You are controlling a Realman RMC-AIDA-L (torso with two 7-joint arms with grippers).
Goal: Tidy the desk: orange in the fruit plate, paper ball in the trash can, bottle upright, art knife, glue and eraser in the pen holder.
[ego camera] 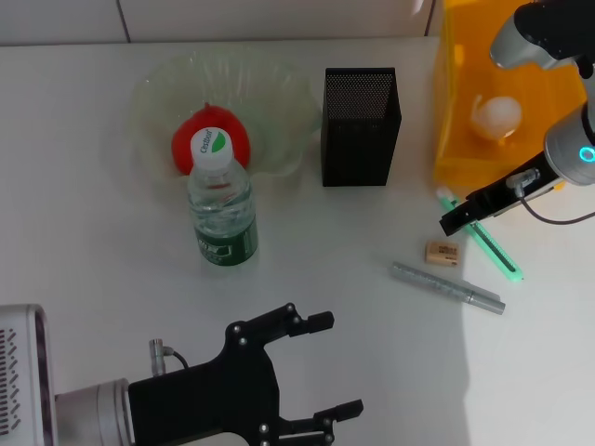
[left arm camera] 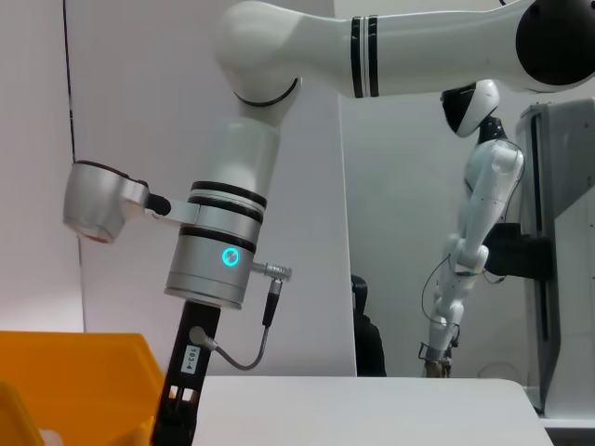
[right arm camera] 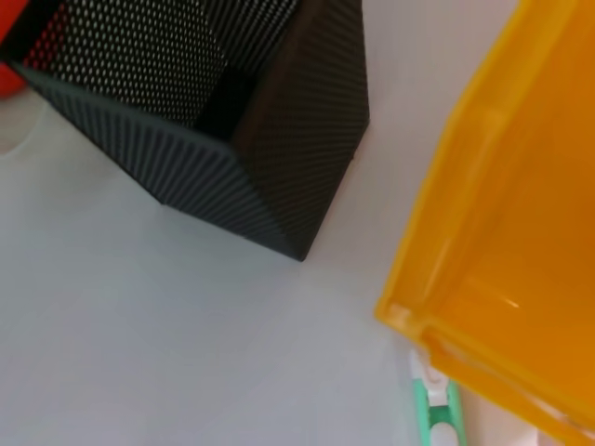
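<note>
A red-orange fruit [ego camera: 209, 137] lies in the clear fruit plate [ego camera: 149, 93]. The water bottle [ego camera: 221, 203] stands upright in front of it. The black mesh pen holder [ego camera: 361, 125] stands mid-table and also shows in the right wrist view [right arm camera: 251, 121]. A paper ball [ego camera: 495, 116] lies in the yellow trash can [ego camera: 456, 111]. The green art knife [ego camera: 493, 246], tan eraser [ego camera: 442, 253] and silver glue stick [ego camera: 446, 286] lie on the table at the right. My right gripper [ego camera: 454, 219] hangs over the knife's far end. My left gripper [ego camera: 335, 365] is open and empty near the front edge.
The yellow trash can [right arm camera: 502, 232] sits close beside the pen holder, with the knife's end [right arm camera: 437, 413] against its base. The left wrist view shows my right arm [left arm camera: 223, 242] beside the trash can [left arm camera: 74, 381], and another robot [left arm camera: 474, 214] stands far behind.
</note>
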